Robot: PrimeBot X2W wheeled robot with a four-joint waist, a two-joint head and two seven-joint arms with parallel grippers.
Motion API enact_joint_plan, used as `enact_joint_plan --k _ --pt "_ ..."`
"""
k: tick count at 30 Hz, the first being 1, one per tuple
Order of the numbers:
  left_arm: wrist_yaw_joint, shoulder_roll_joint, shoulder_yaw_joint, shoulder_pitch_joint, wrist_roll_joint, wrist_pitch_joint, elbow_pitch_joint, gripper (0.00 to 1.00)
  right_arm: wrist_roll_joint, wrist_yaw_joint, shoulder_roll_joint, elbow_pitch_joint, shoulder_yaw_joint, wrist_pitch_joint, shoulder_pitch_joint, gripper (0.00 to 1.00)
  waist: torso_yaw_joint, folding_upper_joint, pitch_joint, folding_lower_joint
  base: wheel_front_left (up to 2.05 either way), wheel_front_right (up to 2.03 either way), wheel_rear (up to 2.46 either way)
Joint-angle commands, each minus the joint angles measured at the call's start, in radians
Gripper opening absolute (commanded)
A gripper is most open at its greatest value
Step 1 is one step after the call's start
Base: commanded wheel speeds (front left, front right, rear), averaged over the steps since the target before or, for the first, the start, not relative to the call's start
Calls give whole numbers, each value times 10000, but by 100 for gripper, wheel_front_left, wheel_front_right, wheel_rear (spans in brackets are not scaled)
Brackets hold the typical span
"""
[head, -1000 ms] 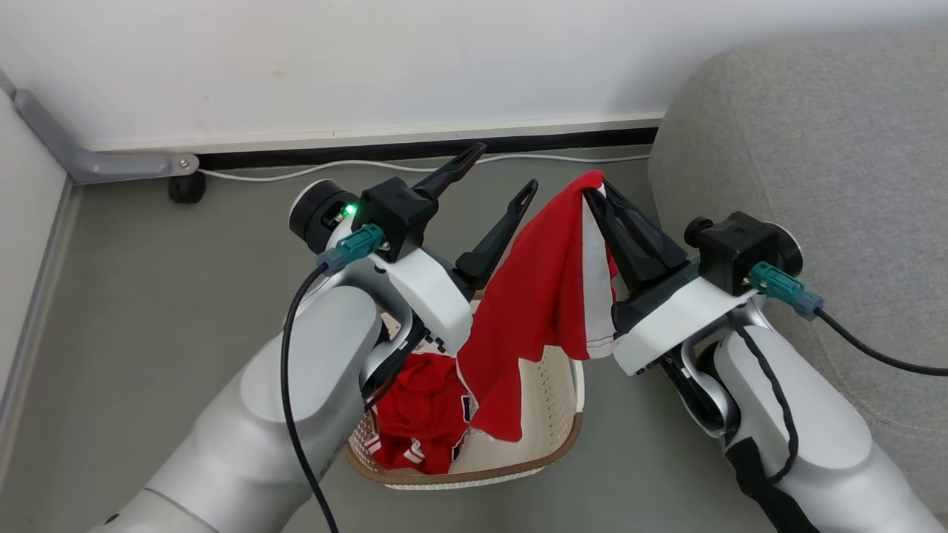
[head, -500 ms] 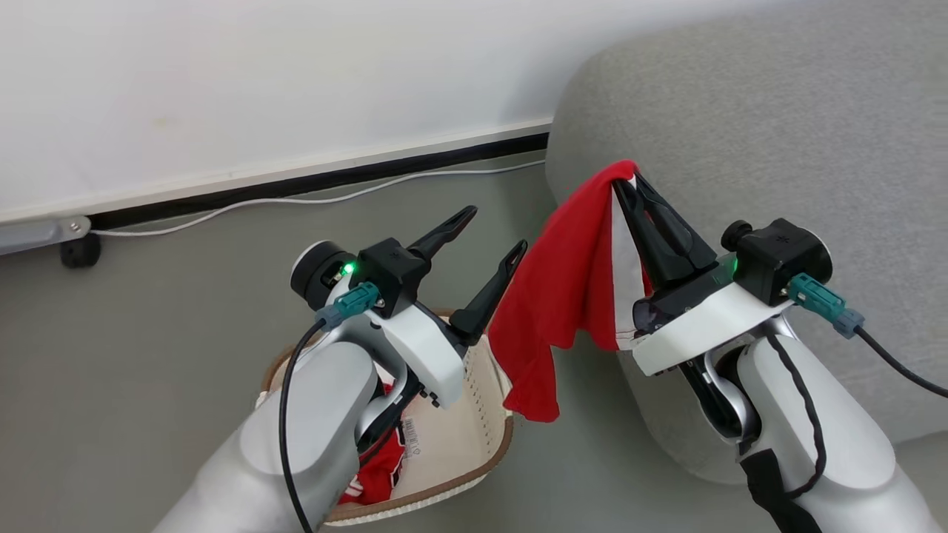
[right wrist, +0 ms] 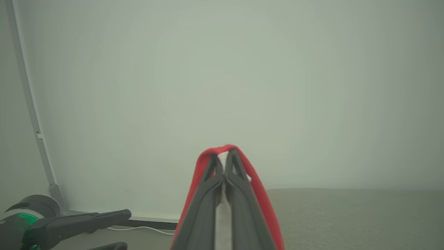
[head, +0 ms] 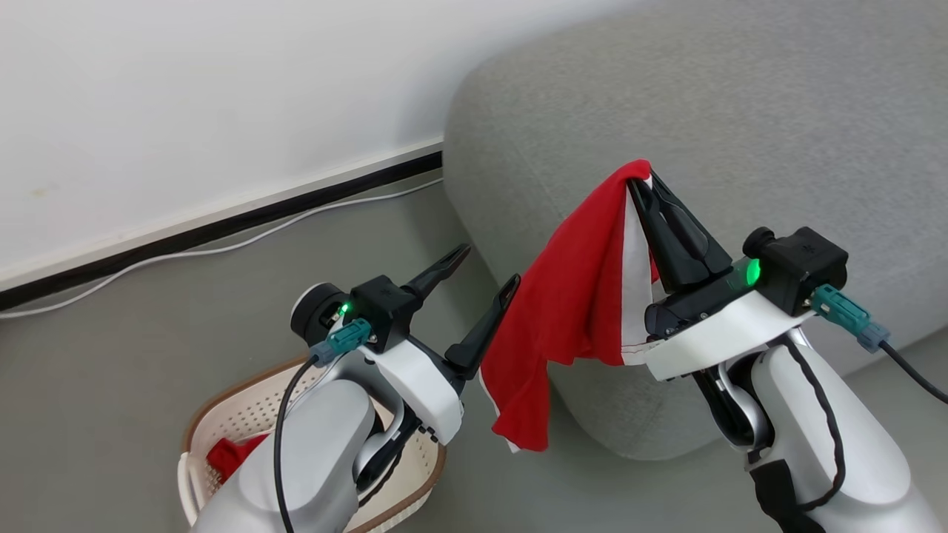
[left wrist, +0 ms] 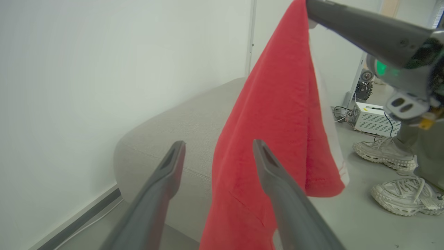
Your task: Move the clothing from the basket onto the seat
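Head view: my right tool (head: pixel 641 176) is clamped shut on a red garment (head: pixel 570 303), which hangs in the air before the rounded corner of the grey seat (head: pixel 666 89). My left tool (head: pixel 487 266) stands wide open and empty, just beside the cloth. More red clothing (head: pixel 226 455) lies in the basket (head: pixel 252 414) on the floor (head: pixel 148 311).

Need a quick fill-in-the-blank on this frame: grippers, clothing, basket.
1. The right gripper is shut on a ____ garment.
2. The left gripper is ____, holding nothing.
3. In the head view, the basket sits to the ____ of the sofa.
Missing words: red; open; left.
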Motion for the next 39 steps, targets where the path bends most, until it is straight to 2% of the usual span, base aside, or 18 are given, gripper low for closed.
enact_joint_plan --k 1,7,21,32,39 --pt "-7 144 395 -69 -89 -60 -301 100 -120 42 16 -370 0 -61 123 0 -349 -1 -101 0 0 0 0" --pt "-7 70 441 169 -79 -60 -388 100 -133 42 -55 -598 -122 -61 308 0 -1051 -1 -145 0 0 0 0" --pt "-7 -82 -415 -199 -373 -61 -222 100 -632 42 -184 -1800 -1760 -61 1189 0 -1295 -1 264 0 0 0 0" --pt "-7 251 -324 -256 -209 -61 -194 100 -1059 42 -467 -2204 -2736 -61 -145 0 -1301 -1 1334 0 0 0 0" --pt "-7 399 -620 -703 -17 -61 -196 100 -1335 42 -902 -2200 -4148 -61 -1209 0 -715 -1 2499 0 0 0 0"
